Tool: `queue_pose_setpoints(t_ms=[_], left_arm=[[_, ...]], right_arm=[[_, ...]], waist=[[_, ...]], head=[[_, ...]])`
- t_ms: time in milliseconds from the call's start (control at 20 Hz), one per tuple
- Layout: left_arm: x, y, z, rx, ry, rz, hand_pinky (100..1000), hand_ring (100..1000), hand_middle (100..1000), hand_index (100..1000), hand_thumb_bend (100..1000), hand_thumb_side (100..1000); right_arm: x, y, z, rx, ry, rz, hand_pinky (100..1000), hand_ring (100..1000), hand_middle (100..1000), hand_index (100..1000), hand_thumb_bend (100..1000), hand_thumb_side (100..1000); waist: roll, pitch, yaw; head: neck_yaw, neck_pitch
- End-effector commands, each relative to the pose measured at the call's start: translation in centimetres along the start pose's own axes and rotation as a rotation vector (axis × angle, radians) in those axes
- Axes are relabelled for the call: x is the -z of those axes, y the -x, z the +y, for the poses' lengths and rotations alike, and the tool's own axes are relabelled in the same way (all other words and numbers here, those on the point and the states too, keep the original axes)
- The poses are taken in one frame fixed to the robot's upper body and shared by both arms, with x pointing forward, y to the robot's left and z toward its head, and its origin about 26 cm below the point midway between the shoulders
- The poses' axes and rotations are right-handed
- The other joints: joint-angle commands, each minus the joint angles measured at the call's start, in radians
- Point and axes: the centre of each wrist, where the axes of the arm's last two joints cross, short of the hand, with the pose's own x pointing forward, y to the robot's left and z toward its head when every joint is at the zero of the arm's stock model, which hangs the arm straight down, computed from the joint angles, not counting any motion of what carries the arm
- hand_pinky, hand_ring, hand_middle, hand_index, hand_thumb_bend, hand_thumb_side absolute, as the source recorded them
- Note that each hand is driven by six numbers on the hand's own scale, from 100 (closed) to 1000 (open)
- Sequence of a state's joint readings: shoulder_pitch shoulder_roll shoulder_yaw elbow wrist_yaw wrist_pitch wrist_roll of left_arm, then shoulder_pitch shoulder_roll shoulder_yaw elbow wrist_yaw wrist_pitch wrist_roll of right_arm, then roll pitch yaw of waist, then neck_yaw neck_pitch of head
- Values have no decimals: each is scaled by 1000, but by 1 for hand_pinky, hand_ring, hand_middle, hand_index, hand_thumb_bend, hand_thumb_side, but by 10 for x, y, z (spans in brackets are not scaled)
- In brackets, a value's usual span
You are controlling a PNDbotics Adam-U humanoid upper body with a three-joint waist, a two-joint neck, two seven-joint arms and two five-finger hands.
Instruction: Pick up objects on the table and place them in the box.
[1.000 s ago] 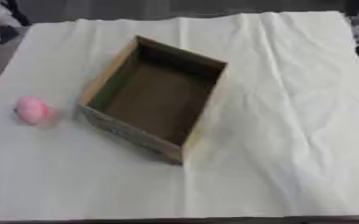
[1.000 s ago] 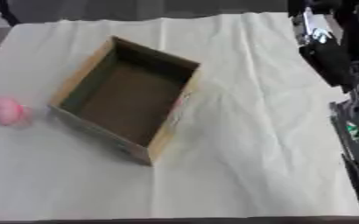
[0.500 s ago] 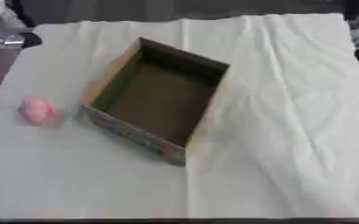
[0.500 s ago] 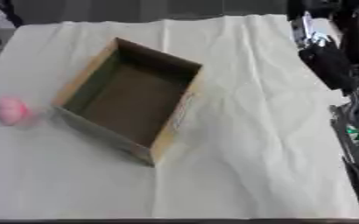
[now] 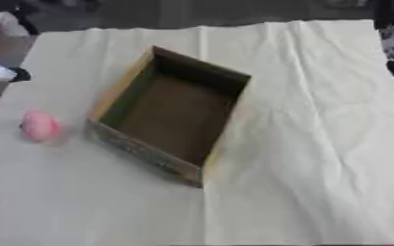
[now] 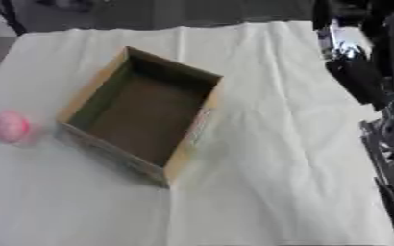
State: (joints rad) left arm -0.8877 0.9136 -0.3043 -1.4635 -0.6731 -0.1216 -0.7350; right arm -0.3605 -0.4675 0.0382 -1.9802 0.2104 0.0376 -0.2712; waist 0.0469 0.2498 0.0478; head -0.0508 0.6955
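One right arm [image 6: 360, 77] at the table's [image 5: 318, 144] right edge, hand state unclear; pink object [image 5: 41, 126] beside box [image 5: 171, 113].

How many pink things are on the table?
1. The pink thing sits on the white cloth, left of the cardboard box, outside it. The box looks empty.

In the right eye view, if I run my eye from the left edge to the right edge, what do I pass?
Pink round object on the white cloth → open cardboard box, empty inside → a bare stretch of cloth → the robot's black and silver arm along the right edge.
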Motion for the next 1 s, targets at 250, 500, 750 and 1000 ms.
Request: queue_pose_setpoints(t_ms=[250,500,750,1000], left_arm=[[-7,10,-1,-28,87,-18,871,909,875,1000,607,374],[-7,11,-2,-36,107,-22,871,909,875,1000,607,374],[-3,16,-18,-63,187,-3,842,882,844,1000,645,357],[1,19,-28,-110,241,3,824,858,829,988,637,361]], right_arm=[[4,-6,-5,-8,4,-30,682,813,692,862,338,699],[4,-6,-5,-8,4,-30,682,813,692,862,338,699],[4,-7,-5,-7,3,-33,682,813,692,862,339,700],[6,-8,-5,-5,4,-37,683,813,692,861,339,700]], waist=[[-2,-11,1],[-2,-10,1],[-6,-4,-2],[-11,4,-5]], head=[[3,-16],[3,-18],[6,-22],[11,-26]])
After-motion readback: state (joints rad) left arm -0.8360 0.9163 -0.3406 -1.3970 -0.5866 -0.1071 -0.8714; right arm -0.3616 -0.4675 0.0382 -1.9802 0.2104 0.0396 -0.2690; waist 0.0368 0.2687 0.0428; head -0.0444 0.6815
